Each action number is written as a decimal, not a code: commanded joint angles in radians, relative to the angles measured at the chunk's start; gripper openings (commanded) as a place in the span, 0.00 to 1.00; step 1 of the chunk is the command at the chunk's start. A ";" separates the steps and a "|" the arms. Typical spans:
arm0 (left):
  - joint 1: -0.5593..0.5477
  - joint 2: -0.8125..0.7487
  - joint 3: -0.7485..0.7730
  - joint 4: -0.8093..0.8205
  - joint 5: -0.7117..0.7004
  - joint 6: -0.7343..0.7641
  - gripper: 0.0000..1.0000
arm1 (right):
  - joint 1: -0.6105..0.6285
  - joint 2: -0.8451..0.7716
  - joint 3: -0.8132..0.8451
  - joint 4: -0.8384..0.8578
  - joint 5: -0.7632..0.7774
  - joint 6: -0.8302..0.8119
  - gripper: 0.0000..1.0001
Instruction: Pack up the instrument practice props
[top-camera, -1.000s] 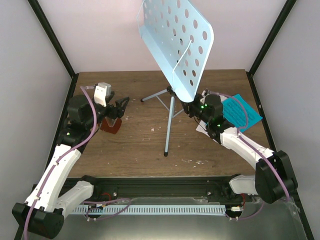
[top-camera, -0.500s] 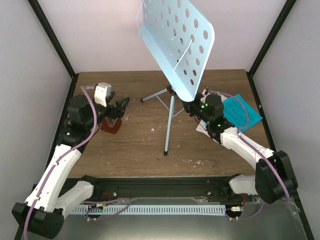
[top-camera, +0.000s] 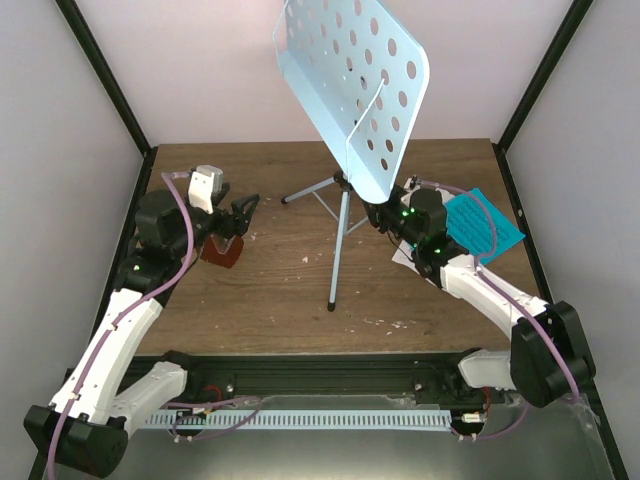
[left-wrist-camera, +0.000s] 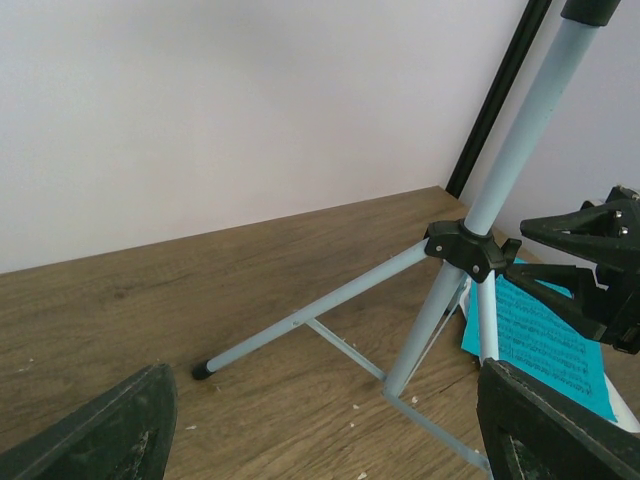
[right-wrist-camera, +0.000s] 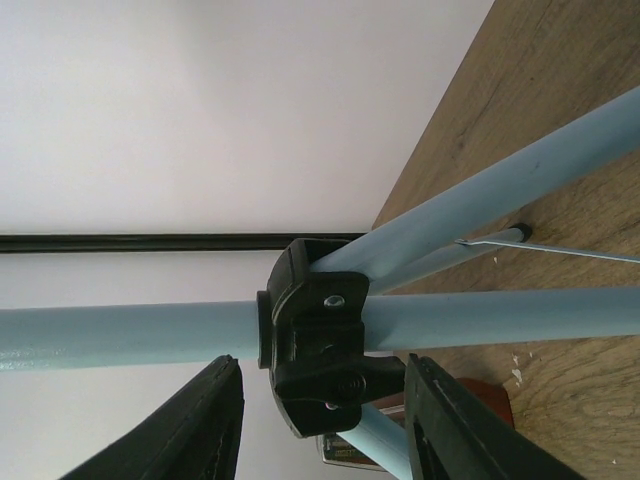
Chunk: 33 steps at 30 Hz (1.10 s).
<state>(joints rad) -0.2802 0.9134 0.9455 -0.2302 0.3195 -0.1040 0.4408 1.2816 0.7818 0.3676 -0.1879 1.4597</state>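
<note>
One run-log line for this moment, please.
left gripper open near metronome | right gripper open at music stand hub | sheet music on table

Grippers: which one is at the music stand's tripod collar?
The right gripper: its open fingers flank the black tripod collar. The left gripper hangs apart, open, beside the metronome.

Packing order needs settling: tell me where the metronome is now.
In the top view the metronome sits on the table's left side, right by the left tool and left of the stand's tripod.
</note>
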 joint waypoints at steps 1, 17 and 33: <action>-0.002 -0.007 -0.005 0.003 0.012 -0.002 0.83 | 0.001 0.000 0.014 0.017 0.018 0.005 0.46; -0.002 -0.008 -0.005 0.003 0.015 -0.002 0.83 | 0.001 0.022 0.014 0.032 0.013 0.018 0.46; -0.002 -0.006 -0.006 0.003 0.015 -0.003 0.83 | 0.001 0.039 0.019 0.058 0.004 0.028 0.41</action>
<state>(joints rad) -0.2806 0.9134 0.9455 -0.2302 0.3202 -0.1043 0.4408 1.3075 0.7818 0.3923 -0.1886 1.4788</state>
